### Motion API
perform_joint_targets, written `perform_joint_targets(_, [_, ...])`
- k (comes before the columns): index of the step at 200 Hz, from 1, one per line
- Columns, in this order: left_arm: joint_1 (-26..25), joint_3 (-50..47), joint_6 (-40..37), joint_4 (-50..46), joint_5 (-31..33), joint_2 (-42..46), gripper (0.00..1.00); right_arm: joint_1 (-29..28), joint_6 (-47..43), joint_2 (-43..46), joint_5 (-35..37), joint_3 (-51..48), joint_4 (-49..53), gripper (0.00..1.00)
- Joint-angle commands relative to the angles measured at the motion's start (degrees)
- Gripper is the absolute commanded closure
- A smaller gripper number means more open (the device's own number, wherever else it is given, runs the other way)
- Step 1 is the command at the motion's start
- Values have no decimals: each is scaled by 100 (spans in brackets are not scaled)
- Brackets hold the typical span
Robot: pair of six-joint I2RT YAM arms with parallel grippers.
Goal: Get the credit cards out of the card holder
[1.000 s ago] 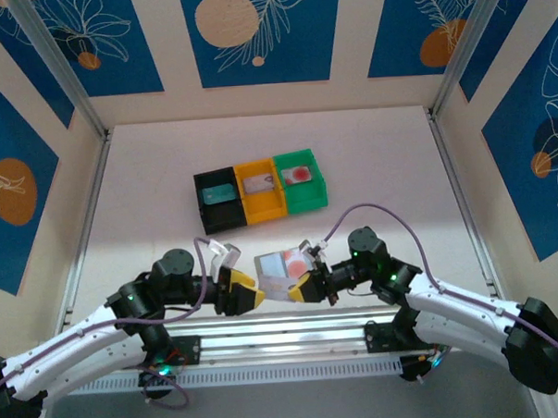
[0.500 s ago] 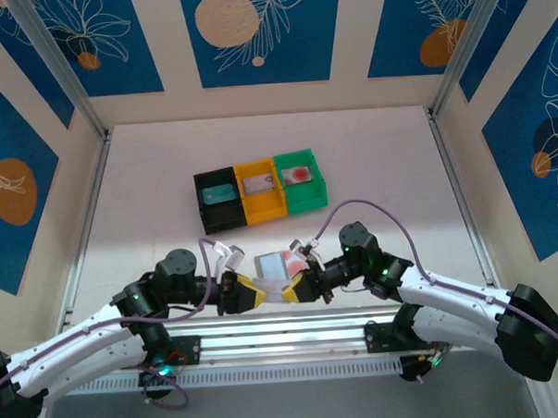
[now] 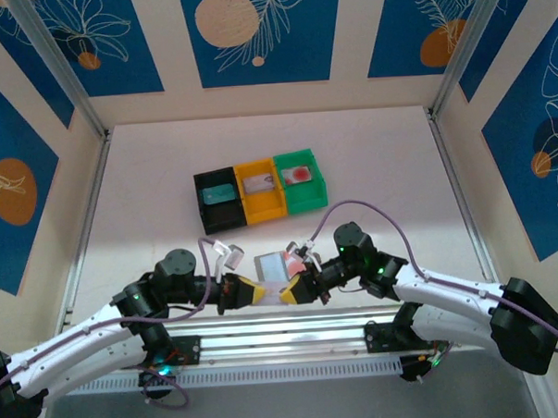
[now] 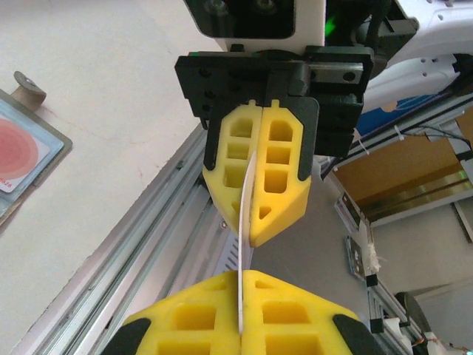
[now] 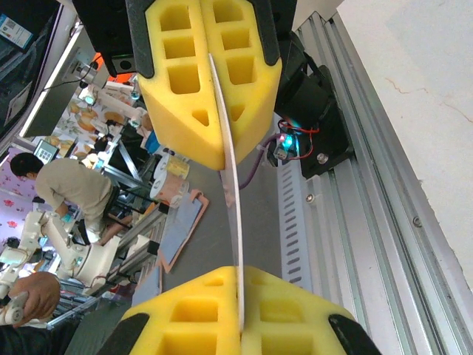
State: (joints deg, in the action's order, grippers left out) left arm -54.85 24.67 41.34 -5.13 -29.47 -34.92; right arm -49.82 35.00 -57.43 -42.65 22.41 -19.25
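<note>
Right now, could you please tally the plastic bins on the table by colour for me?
black bin: 1
orange bin: 1
green bin: 1
Total: 3

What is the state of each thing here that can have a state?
left gripper, shut on a thin card.
right gripper, shut on the same thin card.
card holder, open, lying on the table.
red-dot card, inside a holder pocket.
bins, each holding one card.
</note>
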Motion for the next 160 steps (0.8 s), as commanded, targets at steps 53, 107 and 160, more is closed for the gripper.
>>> perform_joint_targets(53, [43,-418,250,808,425,464,100,-87,-134,-115,211,263,-54,100])
perform_joint_targets(107, [43,-290,62,-55,1224,1088,100,-58,-311,49,683,356,532,67])
perform_joint_targets(160, [42,-92,-124,-516,1917,1058,100,160,-587,783,1561,439,1757,37])
